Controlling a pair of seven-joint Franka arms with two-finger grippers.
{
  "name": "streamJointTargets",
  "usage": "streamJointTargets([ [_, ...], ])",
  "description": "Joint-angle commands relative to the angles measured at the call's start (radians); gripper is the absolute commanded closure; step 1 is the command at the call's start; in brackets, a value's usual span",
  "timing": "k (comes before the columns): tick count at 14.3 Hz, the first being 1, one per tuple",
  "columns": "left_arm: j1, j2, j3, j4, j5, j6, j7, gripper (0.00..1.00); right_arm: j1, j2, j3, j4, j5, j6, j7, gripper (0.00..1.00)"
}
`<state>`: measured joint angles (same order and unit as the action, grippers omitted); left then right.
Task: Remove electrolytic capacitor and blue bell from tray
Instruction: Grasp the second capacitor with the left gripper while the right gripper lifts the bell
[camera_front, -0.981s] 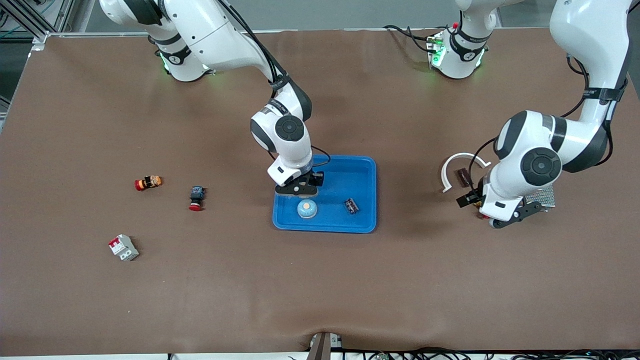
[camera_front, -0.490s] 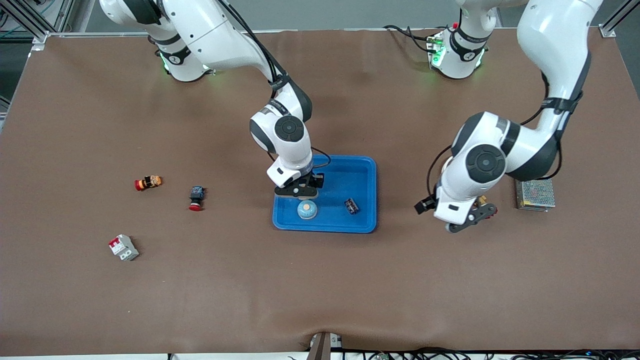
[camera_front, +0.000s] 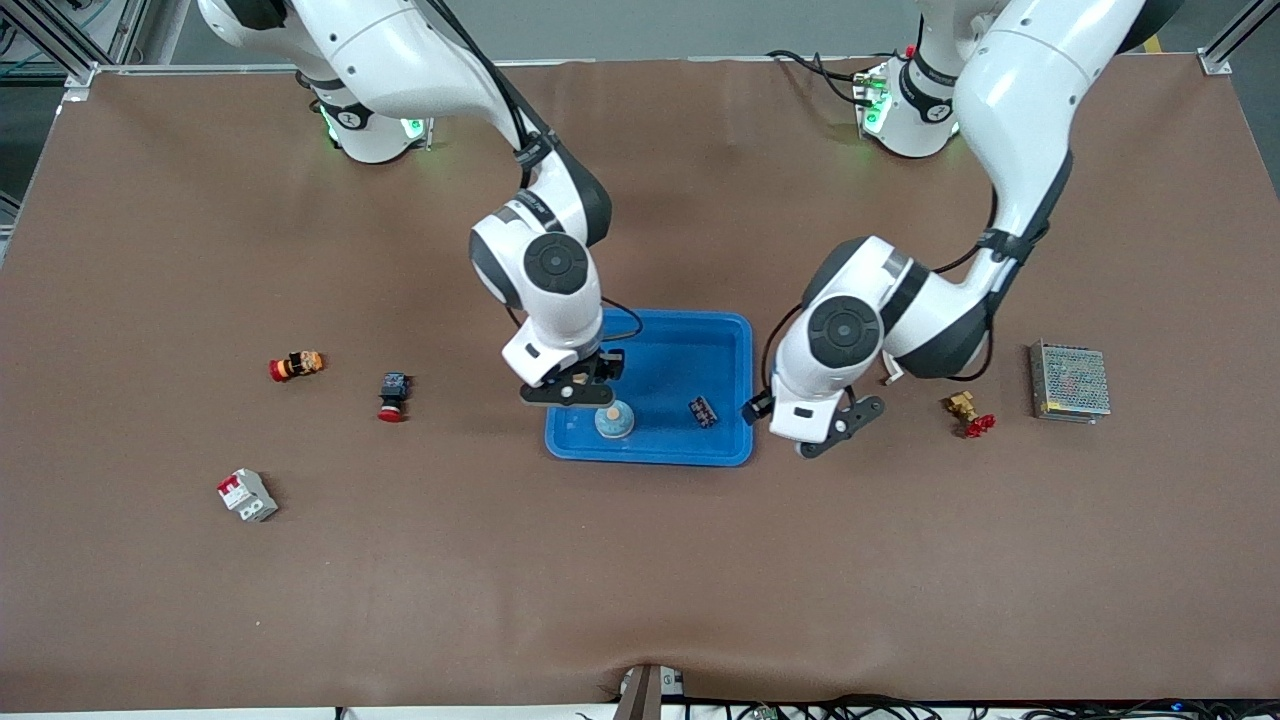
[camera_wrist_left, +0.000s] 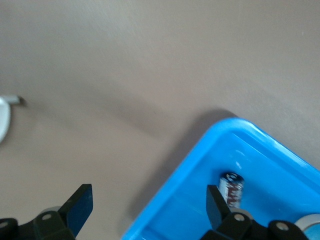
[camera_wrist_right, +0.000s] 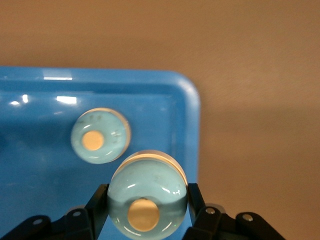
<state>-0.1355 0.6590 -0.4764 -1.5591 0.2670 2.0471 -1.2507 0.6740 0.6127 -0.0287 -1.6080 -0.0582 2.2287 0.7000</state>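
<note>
Extraction step: right end effector (camera_wrist_right: 147, 194) is clamping blue bell (camera_wrist_right: 145, 182) over tray (camera_front: 680, 350), already lifted clear of the rim, needing a carry out of the tray next. Left end effector (camera_front: 838, 428), fingers apart, is hovering over the tray edge; electrolytic capacitor (camera_front: 703, 410) is lying inside the tray.

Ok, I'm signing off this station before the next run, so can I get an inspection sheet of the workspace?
Surface: brown mat, lightly creased.
Job's things: blue tray holds the capacitor and a blue round piece; blue bell lifted above it.
Clutter: two push buttons, breaker, brass fitting, mesh box.
Grippers: right gripper shut on the bell; left gripper open over the tray's edge.
Cables: black leads by the left base.
Surroundings: metal frame.
</note>
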Motion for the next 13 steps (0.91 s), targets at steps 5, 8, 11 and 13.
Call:
streamJointTargets([
  [5, -0.11, 0.123, 0.015, 0.099, -0.008, 0.1, -0.102, 0.12, -0.195, -0.126, 0.01, -0.007, 0.109, -0.173, -0.396, 0.42],
  [8, -0.134, 0.155, 0.025, 0.1, -0.005, 0.159, -0.125, 0.21, -0.273, -0.13, 0.009, 0.023, 0.109, -0.241, -0.548, 0.42],
  [11, -0.203, 0.174, 0.094, 0.1, -0.008, 0.197, -0.13, 0.31, -0.355, -0.13, 0.009, 0.025, 0.109, -0.244, -0.712, 0.42],
  [13, -0.225, 0.183, 0.12, 0.1, -0.009, 0.211, -0.145, 0.35, -0.404, -0.126, 0.007, 0.025, 0.107, -0.242, -0.818, 0.42],
])
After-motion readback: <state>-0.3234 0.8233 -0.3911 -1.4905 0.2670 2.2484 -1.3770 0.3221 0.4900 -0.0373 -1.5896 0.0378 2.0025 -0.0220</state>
